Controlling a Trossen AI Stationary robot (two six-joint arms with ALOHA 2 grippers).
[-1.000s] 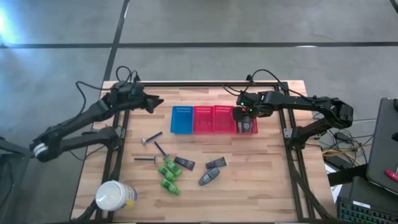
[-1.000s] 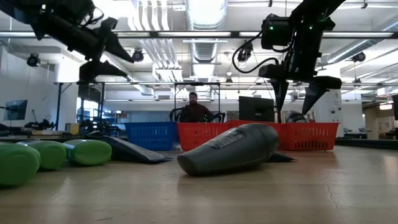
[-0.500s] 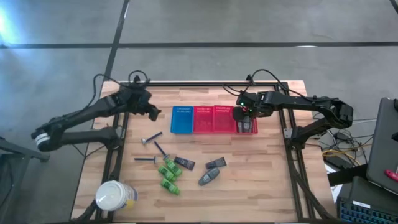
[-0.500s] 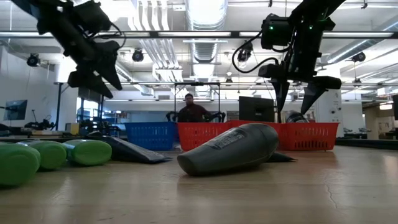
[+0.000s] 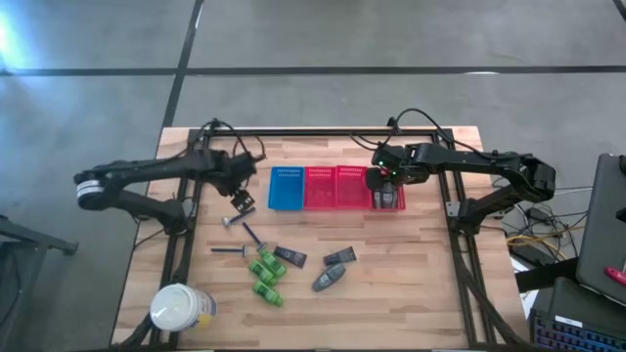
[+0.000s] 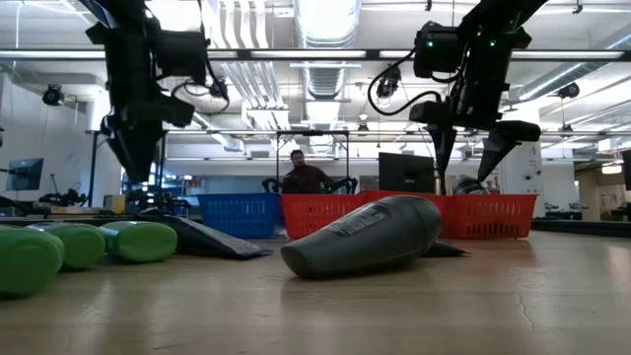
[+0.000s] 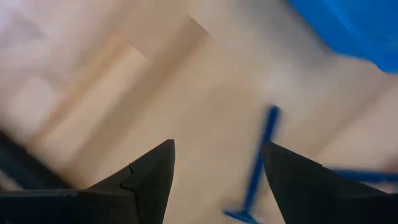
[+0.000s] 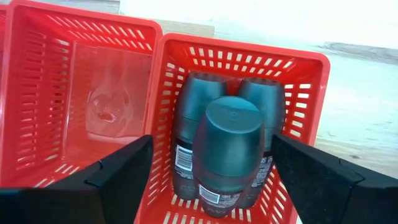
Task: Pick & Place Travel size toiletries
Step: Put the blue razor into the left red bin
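Observation:
Toiletries lie loose on the wooden table: three thin dark-handled razors (image 5: 235, 218) (image 5: 252, 235) (image 5: 230, 250), green bottles (image 5: 265, 276), two dark tubes (image 5: 290, 257) (image 5: 339, 256) and a grey oval container (image 5: 328, 280). My left gripper (image 5: 242, 199) (image 7: 217, 180) is open and points down just above the far razor (image 7: 258, 165), touching nothing. My right gripper (image 5: 378, 182) (image 8: 214, 171) hangs open over the rightmost red basket (image 8: 308, 68). That basket holds three grey oval containers (image 8: 227, 146) lying lengthwise, one on top of the other two.
A blue basket (image 5: 287, 188) and three red baskets (image 5: 320, 188) stand in a row at the table's far middle. A large white jar (image 5: 181, 308) sits at the near left corner. A person (image 6: 307, 176) shows in the room beyond the table.
My left gripper has swung from the far left toward the near edge and come down. It has tipped from nearly level to pointing downward over the far razor. The right arm has kept still.

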